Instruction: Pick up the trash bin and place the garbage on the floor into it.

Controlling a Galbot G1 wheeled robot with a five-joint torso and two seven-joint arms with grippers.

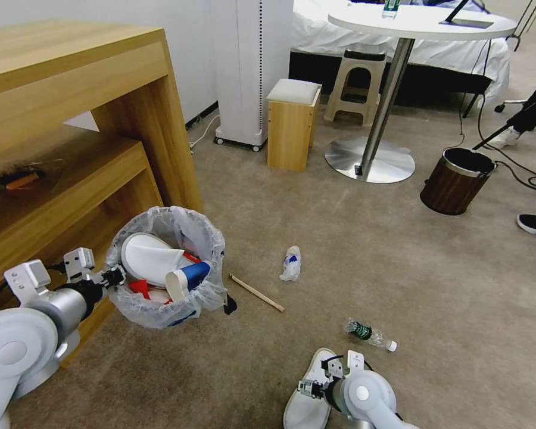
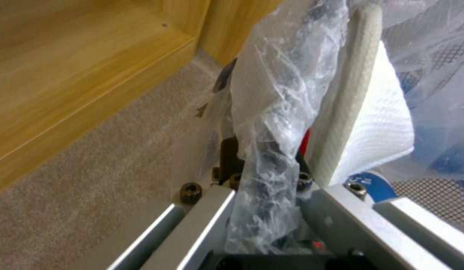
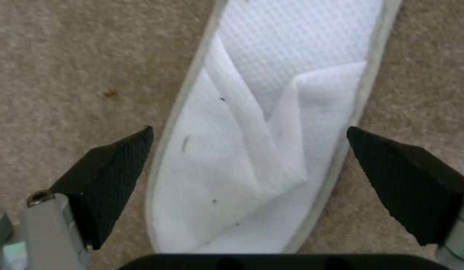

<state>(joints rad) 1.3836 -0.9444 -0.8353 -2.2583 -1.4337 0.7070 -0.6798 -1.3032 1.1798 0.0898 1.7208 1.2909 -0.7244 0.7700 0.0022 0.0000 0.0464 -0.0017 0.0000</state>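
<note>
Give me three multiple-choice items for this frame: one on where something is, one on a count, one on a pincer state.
1. Where is the white slipper still on the floor?
A. Under the round table
B. Directly below the right pincer
C. On the wooden shelf

2. How many slippers are already in the trash bin?
A. None
B. One
C. Two

3. What state is the left pincer in?
A. Open above the stick
B. Shut on the plastic bottle
C. Shut on the trash bin's rim

Answers:
1. B: the right wrist view shows the slipper on the floor lying between the spread fingers of the right pincer.
2. B: the head view shows one slipper in the bin, lying within its rim.
3. C: the left pincer clamps the bagged rim, holding the bin up beside the shelf.
</note>
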